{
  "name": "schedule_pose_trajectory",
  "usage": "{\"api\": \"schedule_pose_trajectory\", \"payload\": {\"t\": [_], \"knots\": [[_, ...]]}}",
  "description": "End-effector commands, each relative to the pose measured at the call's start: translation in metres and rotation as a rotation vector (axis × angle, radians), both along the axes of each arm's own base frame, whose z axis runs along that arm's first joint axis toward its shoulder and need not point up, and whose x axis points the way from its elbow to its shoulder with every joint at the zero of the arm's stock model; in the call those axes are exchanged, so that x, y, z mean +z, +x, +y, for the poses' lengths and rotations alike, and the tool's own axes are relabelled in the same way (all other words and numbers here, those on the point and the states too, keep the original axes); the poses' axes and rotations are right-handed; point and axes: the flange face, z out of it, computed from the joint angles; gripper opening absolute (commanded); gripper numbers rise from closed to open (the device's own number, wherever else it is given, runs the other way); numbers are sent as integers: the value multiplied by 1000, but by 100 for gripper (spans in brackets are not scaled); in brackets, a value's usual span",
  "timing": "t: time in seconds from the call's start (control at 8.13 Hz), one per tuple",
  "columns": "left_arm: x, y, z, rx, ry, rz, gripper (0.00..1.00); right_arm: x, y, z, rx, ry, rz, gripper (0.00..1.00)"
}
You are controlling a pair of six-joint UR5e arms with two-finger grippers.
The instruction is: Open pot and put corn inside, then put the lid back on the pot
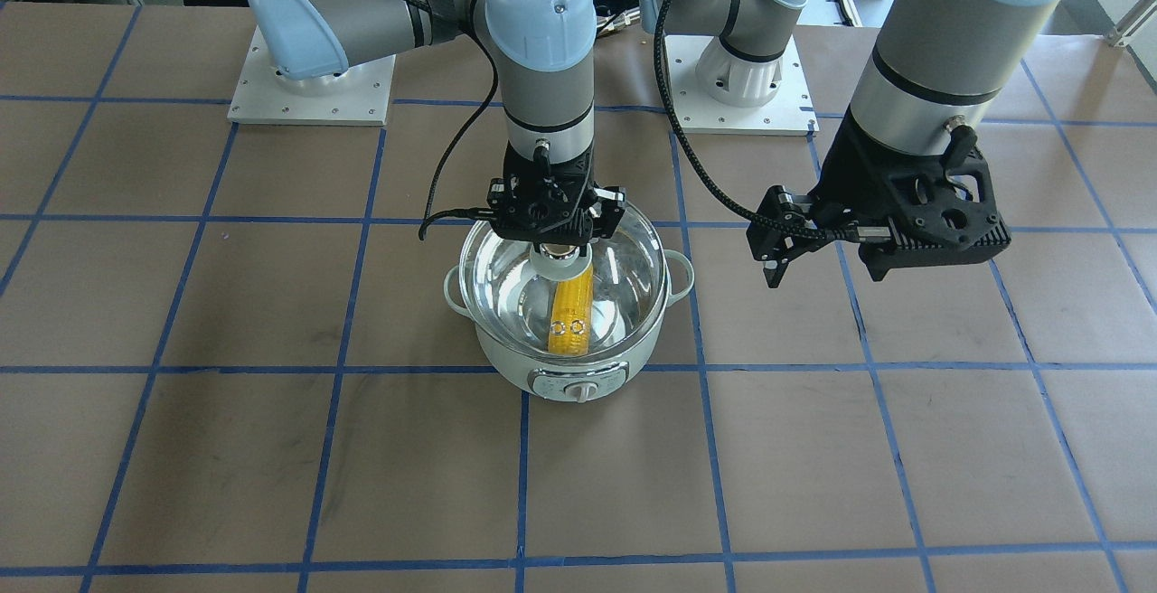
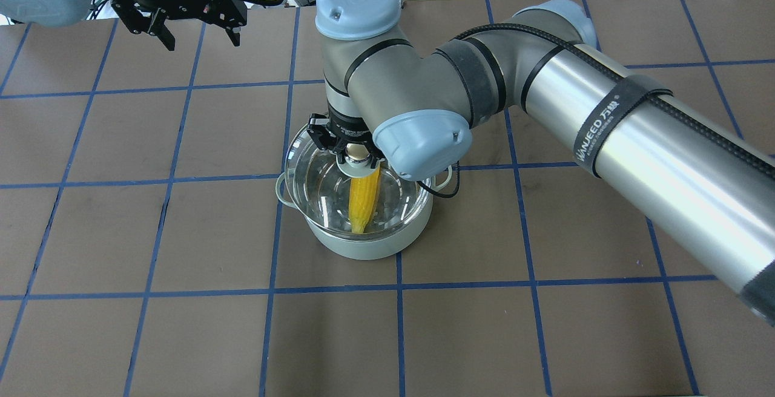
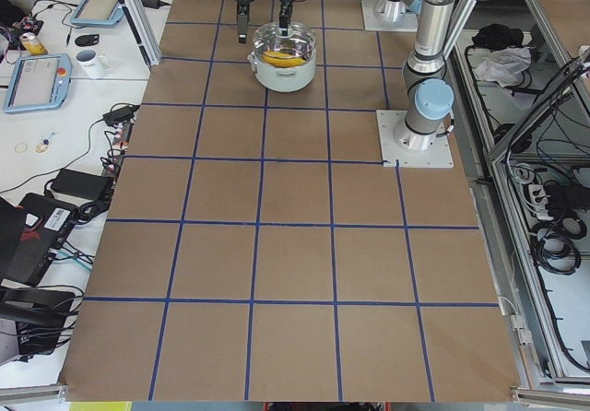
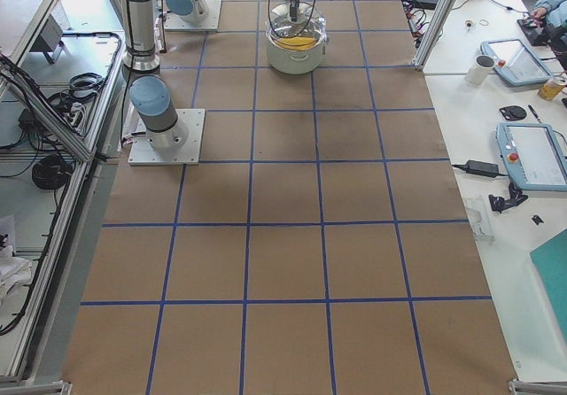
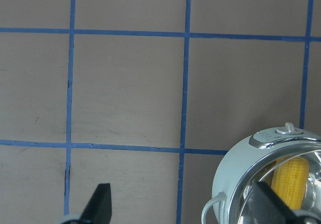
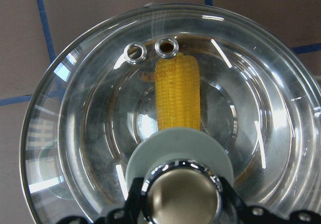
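The pale mint-green pot [image 1: 542, 378] stands mid-table, its dial panel facing away from the robot. The yellow corn [image 1: 571, 317] lies inside it, seen through the glass. My right gripper [image 1: 556, 248] is shut on the knob [image 6: 183, 194] of the clear domed lid [image 1: 624, 249]. It holds the lid over the pot's mouth, slightly offset toward the robot. I cannot tell whether the lid touches the rim. My left gripper [image 2: 200, 32] is open and empty. It hangs above the table, clear of the pot on the robot's left.
Two grey arm base plates [image 1: 312, 87] lie at the robot's edge of the brown table with blue grid tape. The left wrist view shows bare table beside the pot [image 5: 230, 163]. Side benches hold tablets and mugs [image 3: 92, 61].
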Motion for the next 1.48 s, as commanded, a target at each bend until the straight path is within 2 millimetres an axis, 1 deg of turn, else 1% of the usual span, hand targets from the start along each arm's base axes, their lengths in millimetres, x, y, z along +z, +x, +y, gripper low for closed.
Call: {"api": "schedule_pose_trajectory", "payload": {"t": [0.0,0.12,0.25,0.37,0.49,0.74,0.86,0.98,1.11,1.23,1.35], "knots": [[3,-1,2,-4,-5,-1,100,-4,1,-2,14,4,1,1],[4,0,1,-2,-7,-2,100,-4,1,-2,16,3,2,2],[1,0,2,-4,-1,-8,100,-7,1,-3,17,7,4,2],[-5,1,-2,-9,9,-6,100,-12,2,-4,16,18,6,4],[-2,1,-2,-10,7,-2,100,-12,2,-4,9,21,2,12],[-2,1,-2,-9,7,-5,100,-12,1,-4,17,14,13,22],[2,1,0,-9,1,-5,100,-12,1,-4,17,12,17,24],[0,1,2,-10,6,-12,100,-13,1,-4,17,15,19,24],[1,0,3,-11,4,-14,100,-13,1,-4,17,15,19,28],[1,0,3,-11,0,-15,100,-13,1,-4,15,14,18,35],[1,0,3,-11,0,-14,100,-13,1,-4,15,14,18,47]]}}
